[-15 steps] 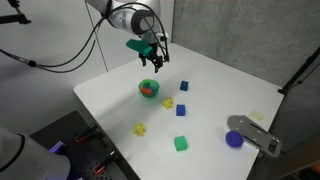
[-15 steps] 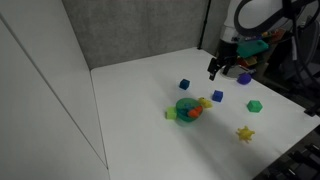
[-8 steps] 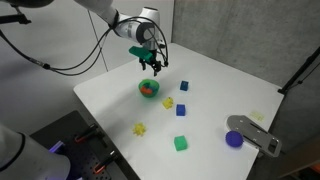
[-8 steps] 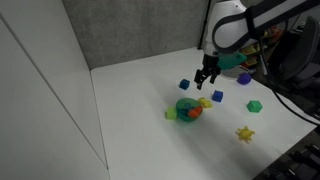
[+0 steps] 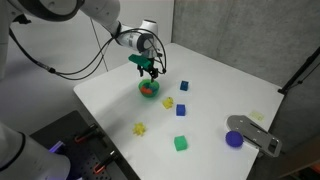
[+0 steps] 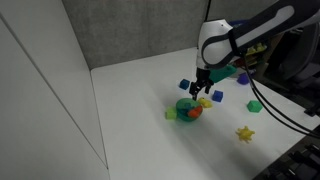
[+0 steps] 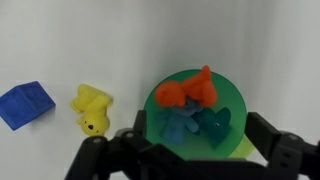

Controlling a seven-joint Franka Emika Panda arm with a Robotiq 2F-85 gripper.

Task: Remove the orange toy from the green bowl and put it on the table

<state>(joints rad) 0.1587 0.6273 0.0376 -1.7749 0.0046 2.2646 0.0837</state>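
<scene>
Orange toy [image 7: 190, 92] topmost in bowl [image 7: 240, 108], far-left on table [image 5: 220, 100] | gripper [image 7: 190, 158] hovers above, fingers spread to straddle toy | likely next: lower, grasp

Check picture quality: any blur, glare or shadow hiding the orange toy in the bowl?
Wrist view: slightly soft, no glare, orange toy clear against the green bowl; gripper fingers dark and blurred at the bottom edge. Both exterior views: even light, no hard shadows on the table, but the toy is tiny and coarse under the gripper.
</scene>
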